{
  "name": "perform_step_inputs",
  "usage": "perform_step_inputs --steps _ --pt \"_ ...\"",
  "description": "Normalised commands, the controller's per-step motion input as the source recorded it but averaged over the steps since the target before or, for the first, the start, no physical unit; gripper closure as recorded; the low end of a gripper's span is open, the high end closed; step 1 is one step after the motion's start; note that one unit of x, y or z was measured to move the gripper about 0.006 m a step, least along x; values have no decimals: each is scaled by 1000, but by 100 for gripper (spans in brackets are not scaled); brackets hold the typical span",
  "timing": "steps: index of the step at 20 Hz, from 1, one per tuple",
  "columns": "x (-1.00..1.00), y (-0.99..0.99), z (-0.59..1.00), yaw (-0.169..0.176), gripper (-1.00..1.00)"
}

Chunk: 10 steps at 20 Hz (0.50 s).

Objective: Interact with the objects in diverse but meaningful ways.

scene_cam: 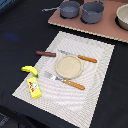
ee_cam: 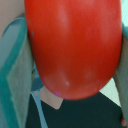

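Wrist view: gripper (ee_cam: 70,55) closed around the red round fruit (ee_cam: 72,45), one teal pad (ee_cam: 17,75) against each flank, so the fruit is carried aloft; arm not visible in the exterior view. On the placemat (scene_cam: 95,65), the plate (scene_cam: 68,66) sits central and bare, knife (scene_cam: 79,57) and fork (scene_cam: 65,80) flanking it as a place setting. Sausage (scene_cam: 46,53), banana (scene_cam: 29,70) and yellow box (scene_cam: 34,88) lie along the placemat's edge at the exterior view's left, likely staged for pickup. Pots (scene_cam: 81,10) on the board beyond.
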Motion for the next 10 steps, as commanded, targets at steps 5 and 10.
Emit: perform_step_inputs --steps 5,10 --pt "452 276 -113 -59 100" --pt "483 304 -134 -58 100"
